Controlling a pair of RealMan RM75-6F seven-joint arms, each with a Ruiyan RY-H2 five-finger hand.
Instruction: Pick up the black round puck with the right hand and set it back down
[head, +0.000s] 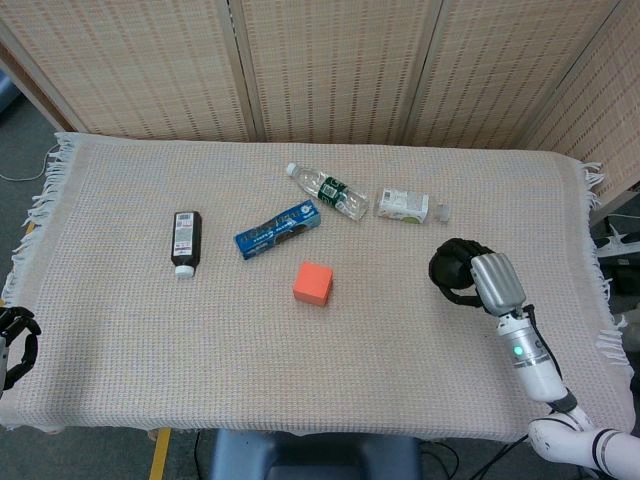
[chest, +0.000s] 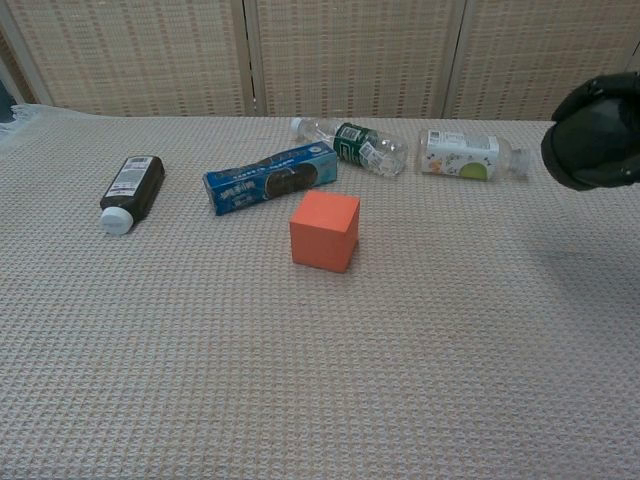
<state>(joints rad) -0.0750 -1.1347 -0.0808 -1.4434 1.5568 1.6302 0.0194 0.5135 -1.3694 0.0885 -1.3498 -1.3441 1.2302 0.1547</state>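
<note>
My right hand (head: 487, 279) grips the black round puck (head: 450, 266) at the right side of the table, with its dark fingers wrapped around it. In the chest view the puck (chest: 590, 132) hangs well above the beige cloth (chest: 300, 380), at the right edge of the frame, with a faint shadow on the cloth below it. My left hand (head: 12, 341) shows only as a dark shape at the lower left edge of the head view, off the table; its curved fingers can be made out.
An orange cube (head: 312, 283) sits mid-table. Behind it lie a blue cookie box (head: 277, 229), a green-labelled water bottle (head: 327, 190) and a white-labelled bottle (head: 410, 206). A dark bottle (head: 186, 241) lies to the left. The cloth's fringed right edge (head: 600, 270) is near the right hand.
</note>
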